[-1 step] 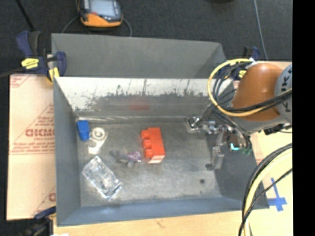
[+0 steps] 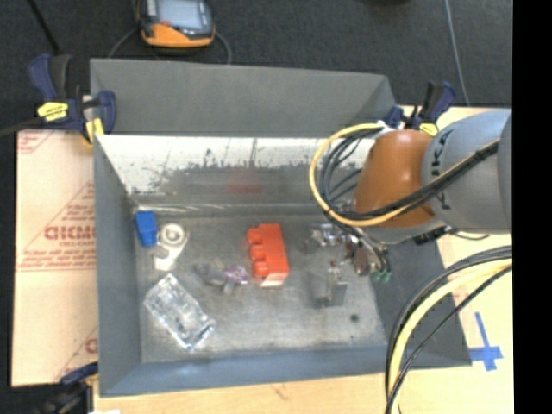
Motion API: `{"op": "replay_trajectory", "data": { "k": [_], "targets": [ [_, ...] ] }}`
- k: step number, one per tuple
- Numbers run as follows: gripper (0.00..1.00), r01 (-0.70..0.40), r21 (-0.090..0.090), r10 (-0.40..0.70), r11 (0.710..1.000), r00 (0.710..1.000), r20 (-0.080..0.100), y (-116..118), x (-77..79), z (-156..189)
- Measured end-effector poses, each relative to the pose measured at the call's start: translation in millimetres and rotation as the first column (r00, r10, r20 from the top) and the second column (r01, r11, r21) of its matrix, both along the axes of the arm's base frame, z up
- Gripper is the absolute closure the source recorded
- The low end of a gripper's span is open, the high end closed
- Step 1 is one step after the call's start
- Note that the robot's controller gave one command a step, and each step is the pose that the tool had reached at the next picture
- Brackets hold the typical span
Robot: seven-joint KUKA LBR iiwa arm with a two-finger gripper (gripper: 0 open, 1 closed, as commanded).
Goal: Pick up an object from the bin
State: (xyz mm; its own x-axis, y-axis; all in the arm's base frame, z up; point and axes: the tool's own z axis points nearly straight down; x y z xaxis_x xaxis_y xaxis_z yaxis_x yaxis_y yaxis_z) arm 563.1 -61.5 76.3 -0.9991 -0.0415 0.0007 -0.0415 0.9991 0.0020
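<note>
The KUKA arm's gripper (image 2: 331, 285) hung low over bare floor in the right half of the grey metal bin (image 2: 259, 158), nothing visible in its grasp. From where an onlooker stood, it could not be told whether it was spread or pressed together.

The step in hand looked to be the approach to a pick. To do it well, the gripper would likely need to shift toward the bin's left wall until it was centred over a target. It should then line up across that thing's narrower width, come straight down, and close only once it straddled both sides (the loops of cable at the wrist would want watching near the far wall).

The nearest candidate was an orange-red block (image 2: 267, 253) of stepped, brick-like shape. It lay near the middle of the bin floor, on the gripper's left-wall side, close by but apart from it, with a strip of bare metal between them.

Further toward the left wall lay a small purple-grey piece (image 2: 226, 275) just beside the block, and a crumpled clear plastic piece (image 2: 178, 313) toward the near-left corner. A white roll (image 2: 171, 238) touched, or nearly touched, a blue block (image 2: 145, 228) by the left wall. All of these were well apart from the gripper.
</note>
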Motion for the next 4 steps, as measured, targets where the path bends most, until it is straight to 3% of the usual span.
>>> {"op": "replay_trajectory", "data": {
  "k": [1, 2, 3, 4],
  "targets": [
    [0.0, -0.115, -0.001, 0.115, 0.993, 0.993, 0.008, 63.2, 22.2, 3.9],
    [0.0, -0.012, 0.0, 0.012, 1.0, 1.0, 0.003, 96.7, 1.0, 4.0],
    [1.0, -0.015, -0.002, 0.015, 1.0, 1.0, 0.005, 95.2, 2.2, 4.7],
    [1.0, 0.066, -0.003, -0.066, 0.998, 0.998, 0.008, 46.3, 2.4, 34.8]
  ]
}}
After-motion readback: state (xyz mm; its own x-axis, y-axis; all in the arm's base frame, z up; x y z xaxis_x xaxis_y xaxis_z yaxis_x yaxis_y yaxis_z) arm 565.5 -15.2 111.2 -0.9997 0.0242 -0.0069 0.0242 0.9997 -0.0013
